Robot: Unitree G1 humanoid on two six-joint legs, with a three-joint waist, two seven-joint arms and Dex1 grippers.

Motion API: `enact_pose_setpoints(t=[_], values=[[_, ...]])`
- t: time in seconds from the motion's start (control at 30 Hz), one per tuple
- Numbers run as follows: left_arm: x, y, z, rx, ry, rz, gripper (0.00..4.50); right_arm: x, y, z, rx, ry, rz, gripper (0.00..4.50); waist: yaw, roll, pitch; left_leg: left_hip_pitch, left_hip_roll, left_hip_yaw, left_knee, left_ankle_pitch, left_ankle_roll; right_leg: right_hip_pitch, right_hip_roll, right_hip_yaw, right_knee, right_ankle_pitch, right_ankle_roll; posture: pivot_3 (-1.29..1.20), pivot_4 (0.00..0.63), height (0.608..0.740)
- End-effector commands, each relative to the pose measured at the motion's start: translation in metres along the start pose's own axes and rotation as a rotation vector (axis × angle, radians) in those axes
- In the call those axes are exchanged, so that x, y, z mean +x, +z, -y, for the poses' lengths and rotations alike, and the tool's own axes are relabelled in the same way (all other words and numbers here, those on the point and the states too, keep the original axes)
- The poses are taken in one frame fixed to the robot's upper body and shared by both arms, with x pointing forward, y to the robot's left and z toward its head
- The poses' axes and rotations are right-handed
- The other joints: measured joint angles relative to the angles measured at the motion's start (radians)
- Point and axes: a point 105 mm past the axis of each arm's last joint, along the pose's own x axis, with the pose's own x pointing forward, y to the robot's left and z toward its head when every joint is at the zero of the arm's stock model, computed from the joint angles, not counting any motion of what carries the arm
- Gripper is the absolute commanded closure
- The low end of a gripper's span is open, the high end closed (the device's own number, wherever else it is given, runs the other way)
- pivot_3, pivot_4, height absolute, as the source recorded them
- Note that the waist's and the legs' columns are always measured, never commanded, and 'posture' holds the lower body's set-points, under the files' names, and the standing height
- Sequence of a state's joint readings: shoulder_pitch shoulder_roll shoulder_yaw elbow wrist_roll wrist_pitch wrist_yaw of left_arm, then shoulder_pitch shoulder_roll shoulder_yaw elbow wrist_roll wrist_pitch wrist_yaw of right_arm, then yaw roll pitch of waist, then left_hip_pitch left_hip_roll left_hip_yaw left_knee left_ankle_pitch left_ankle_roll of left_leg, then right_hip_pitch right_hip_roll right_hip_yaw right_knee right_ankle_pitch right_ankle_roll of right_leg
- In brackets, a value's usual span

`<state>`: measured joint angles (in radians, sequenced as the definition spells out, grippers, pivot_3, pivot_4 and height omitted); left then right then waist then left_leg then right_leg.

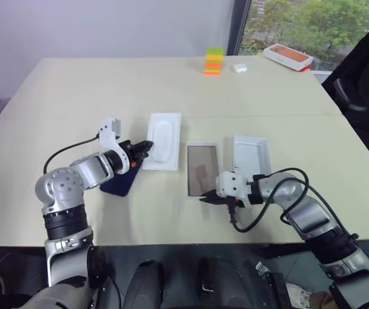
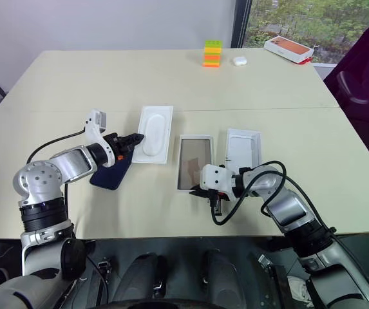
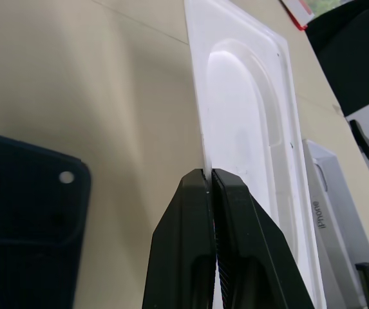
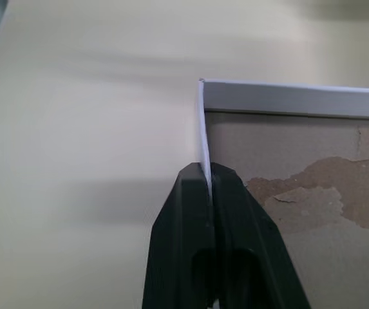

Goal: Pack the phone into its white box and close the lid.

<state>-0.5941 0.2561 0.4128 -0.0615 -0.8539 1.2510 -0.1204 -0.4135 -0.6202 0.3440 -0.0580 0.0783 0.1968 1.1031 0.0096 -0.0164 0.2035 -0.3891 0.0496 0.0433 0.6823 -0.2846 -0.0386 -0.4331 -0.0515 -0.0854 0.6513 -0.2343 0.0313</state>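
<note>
The phone [image 1: 118,182] is seen lying flat on the table [image 1: 75,96], just under the left gripper [image 1: 147,149], whose fingers are pinched together on the near edge of the white insert [image 1: 163,141]. The white box [image 1: 202,168] is found in the middle, nothing inside, its tan floor bare; its near wall is clamped by the closed right gripper [image 1: 205,199]. The lid [image 1: 251,156] is set open side up just beside the box, away from the phone, also holding nothing

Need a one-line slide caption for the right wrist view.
Right gripper shut on the white box's side wall near a corner, tan floor exposed, on the table.
</note>
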Motion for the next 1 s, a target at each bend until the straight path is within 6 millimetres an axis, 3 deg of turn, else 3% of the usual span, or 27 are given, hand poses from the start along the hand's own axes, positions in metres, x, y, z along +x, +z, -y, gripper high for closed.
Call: enact_pose_setpoints(t=[0.03,0.27,0.57,0.73,0.9,1.0], values=[[-0.003,0.015,0.009,0.044,-0.01,0.047,4.5,0.003,0.016,0.011,-0.057,-0.033,0.034,4.45,-0.001,0.0,0.0,0.0,0.0,0.0,0.0,0.0,0.0,0.0,0.0,0.0,0.0,0.0,0.0,0.0,0.15,0.74],[0.003,0.014,0.017,0.044,-0.019,0.042,4.5,0.019,0.025,0.024,-0.087,-0.061,0.034,4.45,0.001,0.0,0.0,0.0,0.0,0.0,0.0,0.0,0.0,0.0,0.0,0.0,0.0,0.0,0.0,0.0,0.15,0.74],[0.009,0.006,0.026,0.009,-0.043,0.025,4.5,0.028,0.021,0.027,-0.063,-0.083,0.016,4.45,0.001,0.0,0.0,-0.001,0.0,0.0,0.0,0.0,0.0,0.0,0.0,0.0,-0.001,0.002,-0.002,0.0,0.15,0.74],[0.01,0.002,0.032,0.025,-0.049,0.005,4.5,0.022,0.032,0.031,-0.046,-0.094,0.069,2.26,0.0,0.0,0.0,0.0,0.0,0.0,0.0,0.0,0.0,0.0,0.0,0.0,0.0,0.001,-0.002,0.0,0.15,0.74],[0.009,-0.003,0.036,0.028,-0.047,-0.013,4.5,-0.006,0.056,0.038,-0.006,-0.11,0.206,2.26,0.001,0.0,0.0,-0.001,0.0,0.0,0.0,0.0,0.0,0.0,0.0,0.0,-0.001,0.002,-0.003,0.0,0.15,0.74],[0.012,-0.009,0.038,0.03,-0.04,-0.029,4.5,-0.032,0.056,0.044,0.011,-0.134,0.227,2.26,0.005,0.0,0.0,-0.001,0.0,0.0,0.0,0.0,0.0,0.0,0.0,0.0,-0.001,0.002,-0.003,0.0,0.15,0.74]])
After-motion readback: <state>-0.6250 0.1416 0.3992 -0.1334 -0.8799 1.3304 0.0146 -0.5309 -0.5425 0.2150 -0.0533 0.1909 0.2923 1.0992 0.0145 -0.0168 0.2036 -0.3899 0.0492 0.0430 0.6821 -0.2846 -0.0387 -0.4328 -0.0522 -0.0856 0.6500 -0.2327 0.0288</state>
